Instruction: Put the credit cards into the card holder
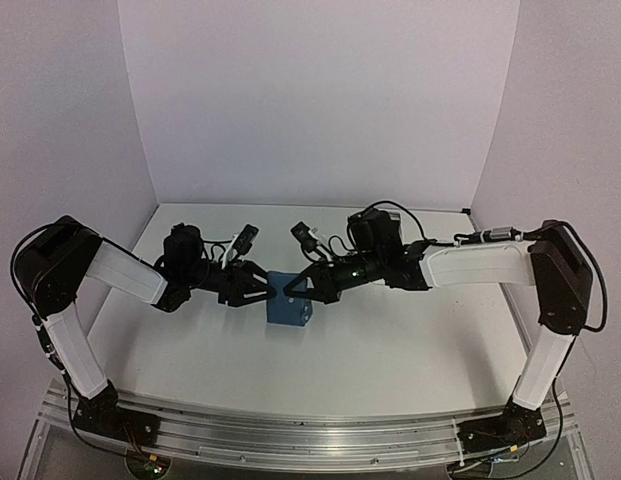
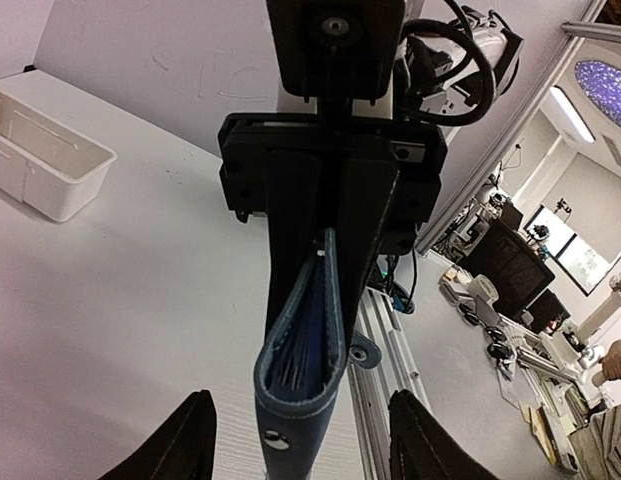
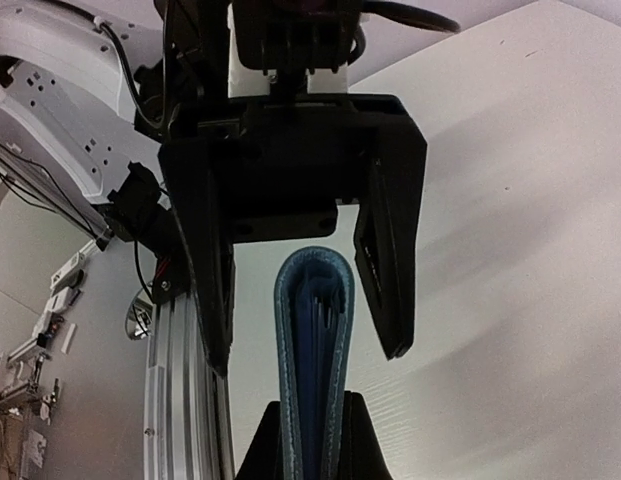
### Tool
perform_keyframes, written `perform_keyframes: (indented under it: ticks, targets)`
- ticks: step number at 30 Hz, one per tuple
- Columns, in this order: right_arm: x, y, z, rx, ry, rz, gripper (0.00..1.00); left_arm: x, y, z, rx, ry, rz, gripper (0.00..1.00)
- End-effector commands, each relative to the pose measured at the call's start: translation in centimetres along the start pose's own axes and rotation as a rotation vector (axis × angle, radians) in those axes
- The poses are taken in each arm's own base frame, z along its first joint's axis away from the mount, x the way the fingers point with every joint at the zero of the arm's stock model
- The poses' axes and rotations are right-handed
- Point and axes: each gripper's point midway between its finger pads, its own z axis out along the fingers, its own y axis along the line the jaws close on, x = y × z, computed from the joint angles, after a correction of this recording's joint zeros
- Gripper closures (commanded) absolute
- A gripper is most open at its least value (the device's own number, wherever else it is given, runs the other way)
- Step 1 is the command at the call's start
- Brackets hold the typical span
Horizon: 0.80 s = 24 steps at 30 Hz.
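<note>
Your right tool (image 3: pixel 310 440) pinches the holder (image 3: pixel 312 330) — likely light, floppy — so take its fold, sitting inside your spread left tool (image 2: pixel 300 430).

Blue card holder (image 2: pixel 308 400) clamped between right fingers (image 2: pixel 290 250); left fingers (image 2: pixel 185 442) spread either side, not touching; white tray (image 2: pixel 45 155) beyond.

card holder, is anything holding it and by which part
Right gripper holds the card holder, fingers shut on one end; left gripper stands open around the other.
</note>
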Motion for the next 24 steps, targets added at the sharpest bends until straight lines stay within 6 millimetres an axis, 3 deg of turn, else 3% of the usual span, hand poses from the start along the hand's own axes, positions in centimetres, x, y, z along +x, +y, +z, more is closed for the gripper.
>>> perform_keyframes:
  ticks: [1, 4, 7, 9, 10, 12, 13, 15, 17, 18, 20, 22, 24]
  targets:
    - [-1.2, 2.0, -0.1, -0.026, 0.049, -0.146, 1.00, 0.0, -1.2, 1.2, 0.065, 0.040, 0.047, 0.55]
    - [-1.7, 2.2, -0.3, -0.014, 0.039, -0.171, 1.00, 0.5, -1.2, 1.2, 0.068, 0.059, 0.026, 0.70]
    - [-2.4, 2.5, -0.3, -0.023, 0.028, -0.187, 1.00, 1.0, -1.5, 1.1, 0.080, 0.074, 0.025, 0.78]
    - [-2.3, 2.4, 0.0, -0.028, 0.035, -0.169, 1.00, 0.6, -1.9, 1.2, 0.091, 0.063, 0.037, 0.96]
    - [-2.2, 2.1, 0.1, -0.018, 0.036, -0.154, 0.98, 0.3, -2.0, 1.2, 0.094, 0.055, 0.050, 1.00]
    - [-2.6, 1.5, -0.4, 0.010, 0.021, -0.128, 0.61, 0.0, -2.2, 1.1, 0.095, 0.045, 0.054, 1.00]
    - [-2.6, 1.3, -1.0, 0.003, 0.014, -0.098, 0.50, 0.1, -2.2, 0.9, 0.090, 0.040, 0.053, 1.00]
    - [-2.4, 0.2, -2.7, -0.003, -0.002, -0.029, 0.43, 0.7, -2.8, 0.2, 0.114, 0.034, 0.098, 1.00]
    - [-0.5, -1.2, -4.0, 0.017, 0.013, 0.021, 0.42, 1.9, -3.8, -0.3, 0.154, 0.044, 0.187, 1.00]
    - [0.4, -1.8, -4.4, 0.031, 0.020, 0.038, 0.43, 2.8, -3.4, -0.4, 0.140, 0.054, 0.211, 1.00]
    - [2.9, -3.3, -4.5, 0.082, 0.054, 0.101, 0.45, 4.4, -0.6, 0.0, 0.017, 0.085, 0.129, 1.00]
    - [4.7, -5.1, -3.8, 0.135, 0.083, 0.215, 0.46, 5.6, 3.0, 0.1, -0.164, 0.107, -0.070, 1.00]
    - [5.9, -6.3, -3.2, 0.168, 0.095, 0.332, 0.49, 7.2, 4.5, -0.1, -0.239, 0.102, -0.287, 1.00]
